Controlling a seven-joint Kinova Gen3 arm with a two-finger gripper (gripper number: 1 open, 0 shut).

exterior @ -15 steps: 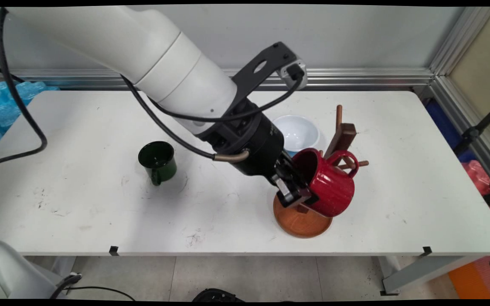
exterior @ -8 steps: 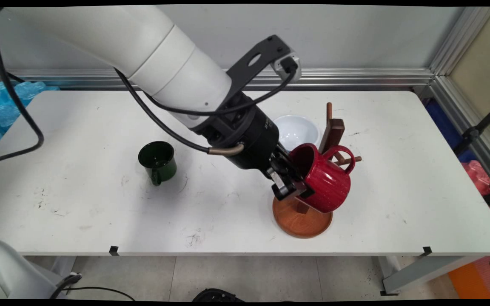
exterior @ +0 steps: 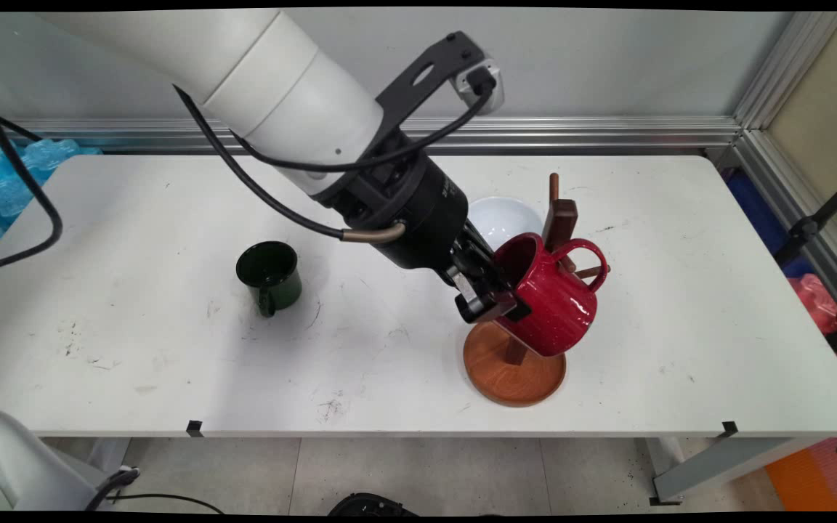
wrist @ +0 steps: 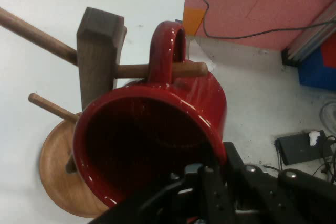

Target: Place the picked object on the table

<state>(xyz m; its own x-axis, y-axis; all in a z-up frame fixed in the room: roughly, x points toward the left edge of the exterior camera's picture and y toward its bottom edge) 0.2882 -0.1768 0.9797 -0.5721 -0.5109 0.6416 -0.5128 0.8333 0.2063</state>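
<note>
We are seeing the end effector pinching the rim of a red mug, one finger inside the mouth and the other against the outer wall, as the hand view is showing from close up. The mug is hanging tilted above the round base of a wooden mug tree, clear of the bench. Its long axis is lying on a slant: the open mouth is facing up and to the left, toward the arm, while its bottom is pointing down and to the right. The handle is sitting on the upper right side, and in the hand view a horizontal peg of the mug tree is passing through the handle loop.

The mug is looking glossy and deep red, with fine pale speckles on its outer wall and a dark, smooth inside. The mug tree is showing a dark upright post with thin pegs sticking out, standing on an orange-brown disc near the front edge of the bench.

A white bowl is sitting just behind the mug tree, partly hidden by the arm. A dark green mug is standing upright well to the left, its handle pointing toward the near side.
</note>
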